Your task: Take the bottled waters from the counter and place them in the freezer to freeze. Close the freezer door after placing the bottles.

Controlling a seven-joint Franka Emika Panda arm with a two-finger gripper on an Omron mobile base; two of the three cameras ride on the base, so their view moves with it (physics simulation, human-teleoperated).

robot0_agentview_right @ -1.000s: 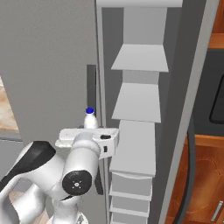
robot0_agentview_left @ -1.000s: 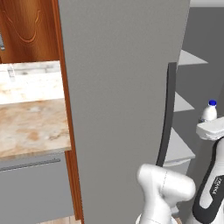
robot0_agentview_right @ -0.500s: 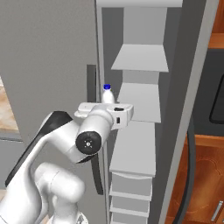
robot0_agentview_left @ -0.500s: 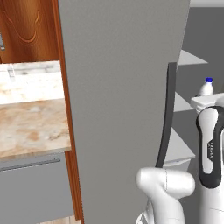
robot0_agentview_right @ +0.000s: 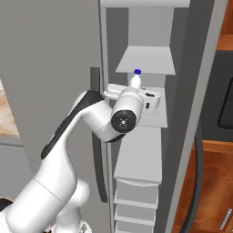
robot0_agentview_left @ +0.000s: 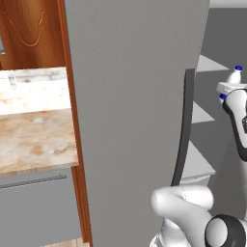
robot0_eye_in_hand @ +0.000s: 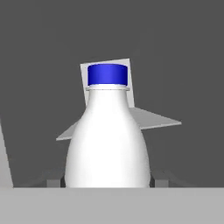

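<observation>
One of the bottled waters, a white bottle with a blue cap [robot0_eye_in_hand: 107, 144], stands upright between my fingertips, and my gripper [robot0_eye_in_hand: 107, 181] is shut on its lower body. The bottle [robot0_agentview_right: 135, 81] rides above my hand [robot0_agentview_right: 136, 96] inside the open freezer, level with its upper shelves [robot0_agentview_right: 145, 61]. From the left, the bottle [robot0_agentview_left: 235, 75] and my gripper [robot0_agentview_left: 230, 89] show past the edge of the left-hand door [robot0_agentview_left: 135, 96]. That door stands shut, with its dark bar handle [robot0_agentview_left: 183, 130] facing me. The counter [robot0_agentview_left: 34, 140] lies to the left.
Grey shelves and drawers [robot0_agentview_right: 139, 159] stack down the freezer below my hand. The matching right-hand grey panel [robot0_agentview_right: 205, 91] flanks the opening, with a black microwave [robot0_agentview_right: 226, 91] and wooden cabinets [robot0_agentview_right: 214, 191] beyond. A wooden panel [robot0_agentview_left: 29, 34] rises at the right end of the counter.
My arm has lifted the bottle steadily upward and carried it further in toward the freezer shelves. The grip on it is unchanged.
</observation>
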